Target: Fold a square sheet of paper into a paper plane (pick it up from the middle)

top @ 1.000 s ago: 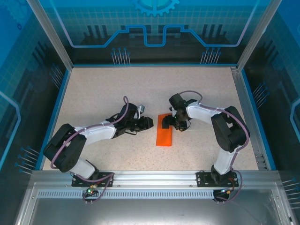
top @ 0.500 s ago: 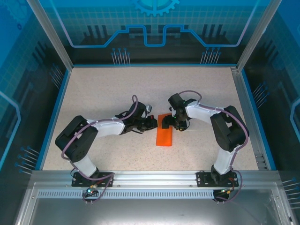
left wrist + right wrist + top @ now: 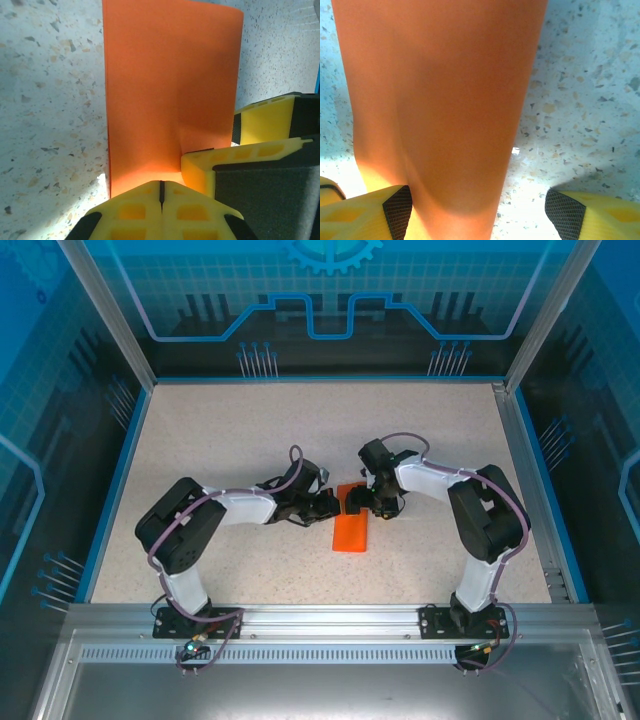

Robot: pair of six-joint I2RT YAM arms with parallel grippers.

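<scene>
Overhead view, read from the near edge outward. The arm bases sit at 7 and 5 o'clock on the metal rail along the speckled table (image 3: 220, 430).

The square sheet of paper (image 3: 350, 533), bright orange and already folded down to a narrow rectangle, lies flat near the middle of the table. Its long axis runs from 6 o'clock to 12 o'clock, with the far end leaning a touch toward 1 o'clock. The near short edge is free and uncovered.

The left gripper (image 3: 328, 505) reaches in from 9 o'clock and meets the paper's left long edge about halfway up. In my left wrist view its yellow fingers (image 3: 135, 212) are pressed together, with only a thin seam between them, and their tips touch the paper's edge. I cannot tell from here whether any paper is caught in that seam or whether the closed tips merely press on it.

Farther out, the right gripper (image 3: 362, 502) comes in from 2 o'clock and stands over the far part of the sheet. Its jaws are spread wide. In the right wrist view, one pad (image 3: 395, 210) sits at the orange surface and the other is on bare table beside the sheet's long edge. The paper bulges slightly there, with a soft ridge running along its length.
</scene>
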